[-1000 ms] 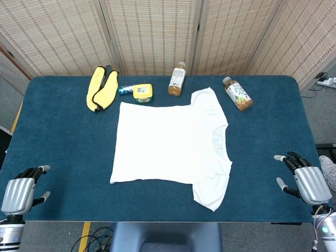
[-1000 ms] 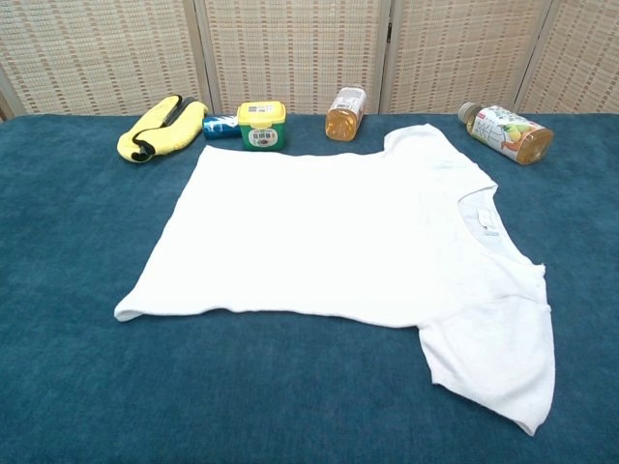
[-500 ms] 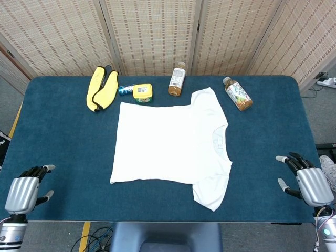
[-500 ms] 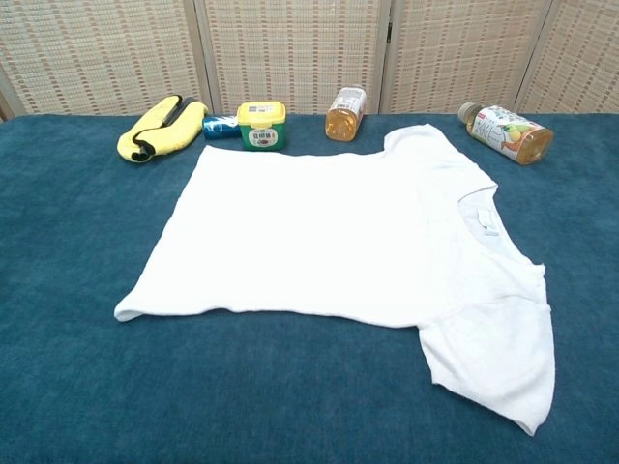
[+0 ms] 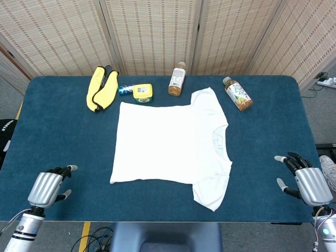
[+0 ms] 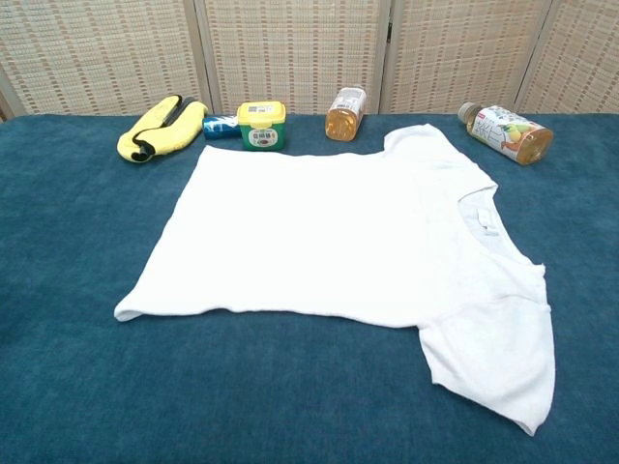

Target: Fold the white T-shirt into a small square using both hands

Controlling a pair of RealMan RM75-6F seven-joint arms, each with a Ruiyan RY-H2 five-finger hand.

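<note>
The white T-shirt [image 5: 170, 142] lies flat and unfolded in the middle of the blue table [image 5: 63, 136], collar toward the right, hem toward the left. It fills most of the chest view as the white T-shirt [image 6: 348, 246]. My left hand [image 5: 48, 187] hovers at the table's front left corner, fingers apart, holding nothing. At the front right edge my right hand [image 5: 304, 181] is also empty with its fingers spread. Both hands are well away from the shirt. Neither hand shows in the chest view.
Along the back edge lie a yellow cloth [image 5: 102, 87], a small blue can [image 5: 125, 90], a yellow-green tub [image 5: 142, 93], and two drink bottles [image 5: 177, 79] [image 5: 237, 94]. A woven screen [image 5: 157, 31] stands behind the table.
My left hand has moved to the right along the front edge, closer to the shirt's hem side. The right hand and shirt have barely moved.
</note>
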